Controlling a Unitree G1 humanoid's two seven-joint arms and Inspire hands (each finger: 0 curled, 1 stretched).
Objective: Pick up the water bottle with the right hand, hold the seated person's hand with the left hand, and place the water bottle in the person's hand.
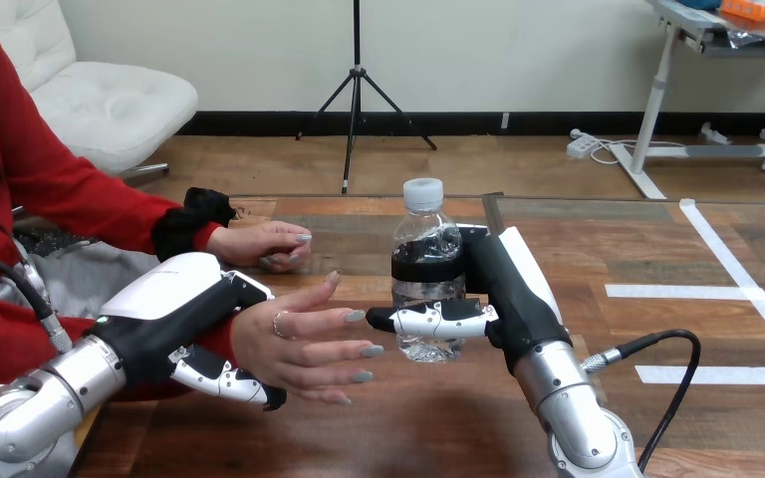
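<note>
Water bottle (pixel 424 249) upright at frame centre, right hand (pixel 503 291) wrapped round it, its far fingers hidden behind, left hand (pixel 174 321) lower left, curled round the person's hand (pixel 294 344), which lies open beside the bottle, wrist covered

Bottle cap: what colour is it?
White cap on the water bottle, clearest in the head view.

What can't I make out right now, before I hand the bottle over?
All in the head view:
- The wrist behind the person's hand: covered by the left hand.
- Whether the water bottle stands on the table or is lifted: the thumb of the right hand crosses its lower part.
- The bottle's far side: hidden by the bottle itself.
</note>
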